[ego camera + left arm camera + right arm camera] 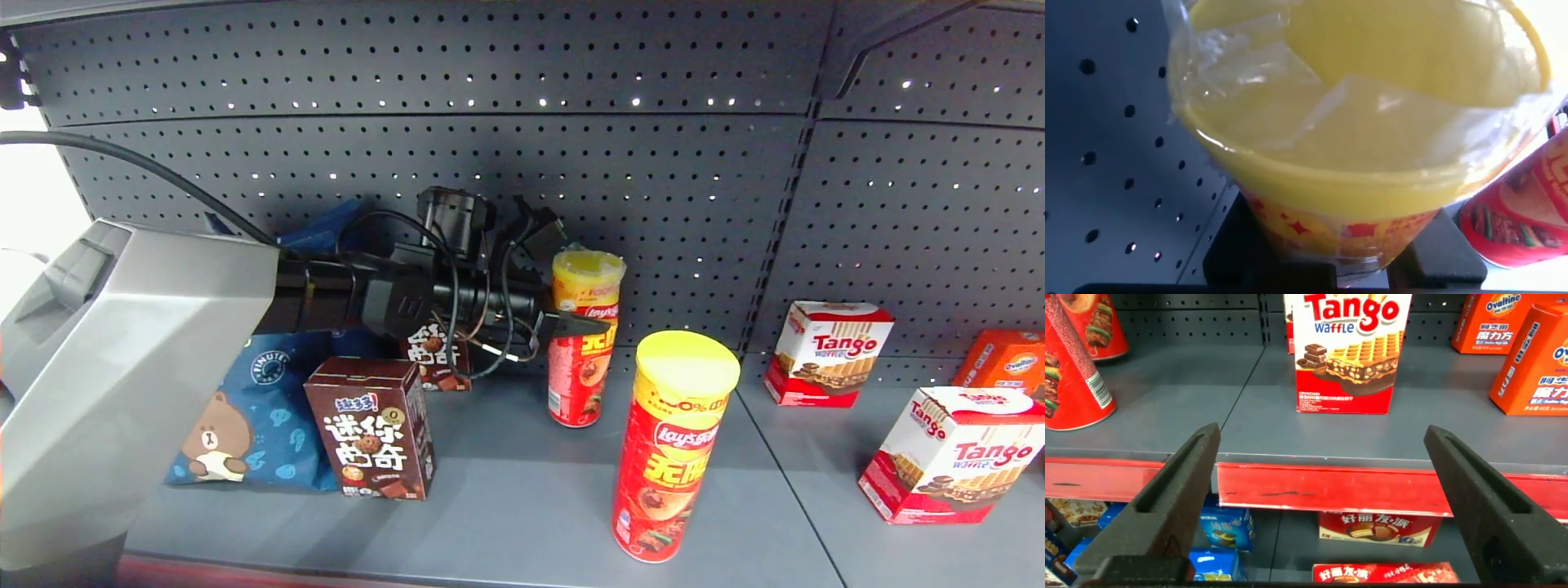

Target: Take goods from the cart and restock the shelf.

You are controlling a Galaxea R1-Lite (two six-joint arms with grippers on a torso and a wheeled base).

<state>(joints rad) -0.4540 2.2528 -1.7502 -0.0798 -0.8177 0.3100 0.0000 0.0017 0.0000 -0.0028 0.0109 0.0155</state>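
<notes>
My left claw (581,325) is clamped on the rear chip can (586,278), which looks set down on the shelf (506,490). If I let go crooked, that tall can could topple into the second can (673,441) just in front of the claw. My right claw (1323,437) gapes wide, empty.

Rear chip can (582,339) and front chip can (674,445): red, yellow lids. Wafer boxes (827,353) red and white; cookie box (371,429) dark brown. Bag (253,408) blue, bear print.

Shop: pegboard shelf (522,478), snack boxes (829,351)
</notes>
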